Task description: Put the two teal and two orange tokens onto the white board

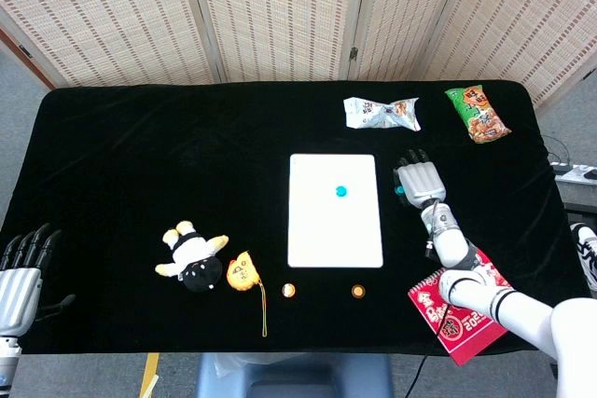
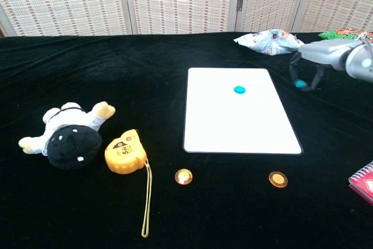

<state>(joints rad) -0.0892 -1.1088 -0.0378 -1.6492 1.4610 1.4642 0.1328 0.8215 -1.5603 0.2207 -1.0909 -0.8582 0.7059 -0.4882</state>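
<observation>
Token (image 2: 300, 84) number two, teal, is pinched in the right hand (image 2: 326, 56) at the right of the frame, just off the board's (image 2: 233, 126) right edge. The other teal one (image 2: 239, 90) already sits upper-middle on the board; both orange tokens (image 2: 183, 175) (image 2: 278, 178) wait below it on the cloth. Left hand (image 1: 19, 277) idles at lower left, fingers spread, holding nothing. I'd carry it well inside the edge, come down low, then let go so it doesn't roll off.
</observation>
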